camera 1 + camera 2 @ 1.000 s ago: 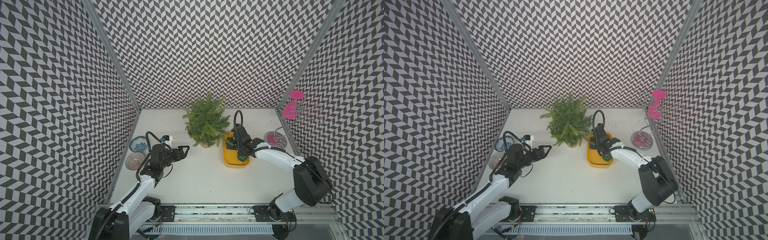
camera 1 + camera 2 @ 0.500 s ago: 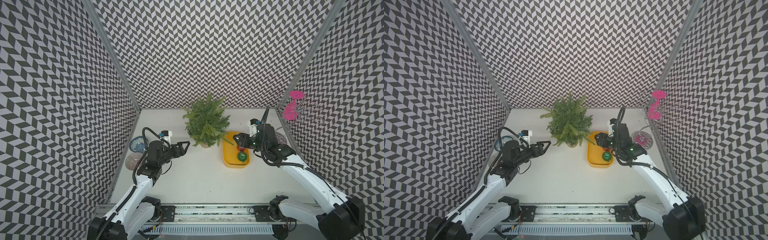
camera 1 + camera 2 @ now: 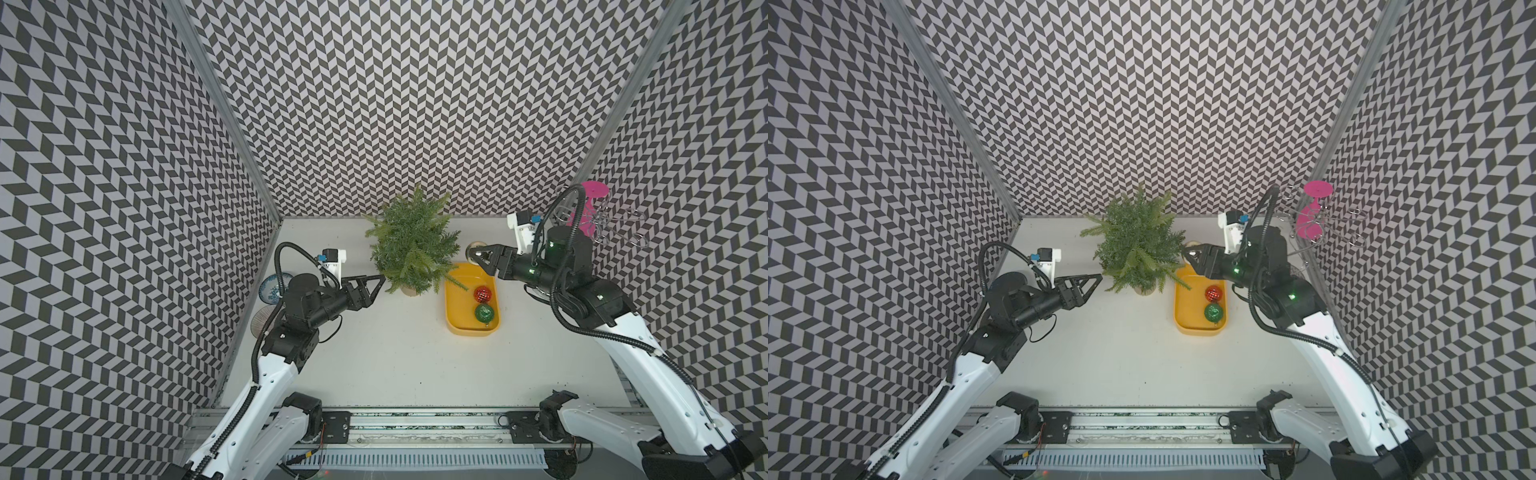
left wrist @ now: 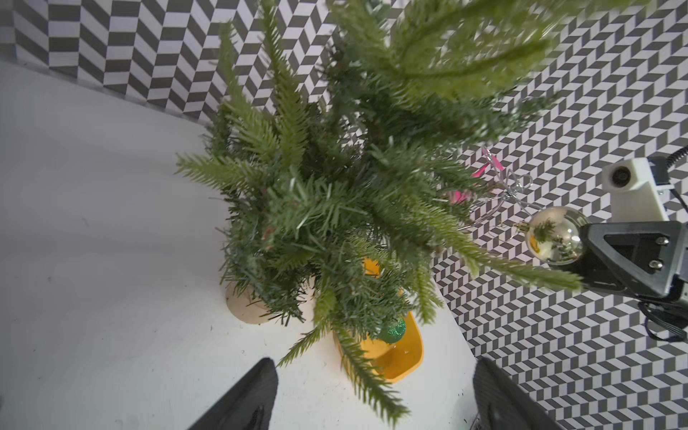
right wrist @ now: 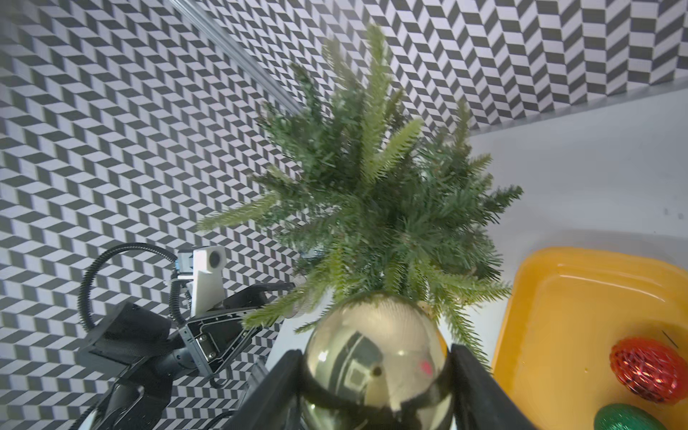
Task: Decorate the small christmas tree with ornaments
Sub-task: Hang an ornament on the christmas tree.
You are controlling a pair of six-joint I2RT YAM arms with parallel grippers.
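White counter (image 3: pixel 374 357), small christmas tree (image 3: pixel 411 245) between spread left pincer (image 3: pixel 380 281) and right pincer (image 3: pixel 477 252) pinching gold ornament (image 5: pixel 376 357), yellow tray (image 3: pixel 471 332) partly hidden by tree.

The gold bauble (image 5: pixel 376 365) is finished mirror-smooth and glossy. The red ornament (image 5: pixel 646 374) is faceted and shiny; the green ornament (image 5: pixel 625 419) is coated in rough glitter. The yellow tray (image 5: pixel 566 298) is moulded in smooth, glossy plastic. The small christmas tree (image 5: pixel 372 193) is made of matt, plastic-looking needles, and its pale pot (image 4: pixel 245 309) and the white counter (image 3: pixel 395 353) are left matt.
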